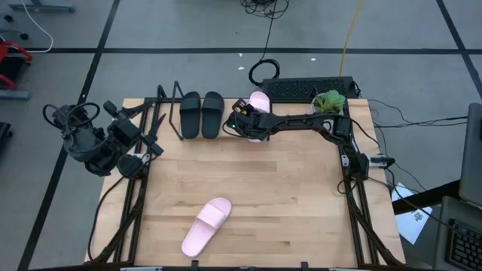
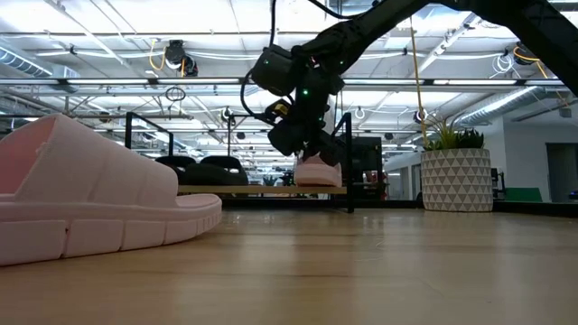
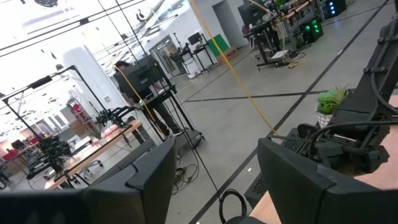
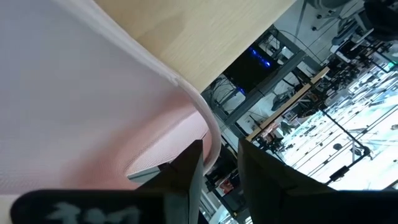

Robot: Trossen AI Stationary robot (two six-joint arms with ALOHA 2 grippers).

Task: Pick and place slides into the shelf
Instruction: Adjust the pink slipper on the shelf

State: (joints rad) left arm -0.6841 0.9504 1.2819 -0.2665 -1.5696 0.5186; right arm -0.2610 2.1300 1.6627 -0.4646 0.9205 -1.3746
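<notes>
gripping a pink slide [image 1: 260, 100] with the right hand [image 1: 242, 120] at the shelf [image 1: 169, 113], beside the black pair [image 1: 201, 114]; left hand [image 1: 151, 143] open, away from the other pink slide [image 1: 206, 225]

Your right gripper [image 1: 247, 123] holds a pink slide [image 1: 260, 102] on the shelf [image 1: 169, 102] beside two black slides [image 1: 201, 114]; another pink slide [image 1: 205, 226] lies near the table's front edge.

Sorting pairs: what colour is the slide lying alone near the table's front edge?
Pale pink slide; high view.
</notes>
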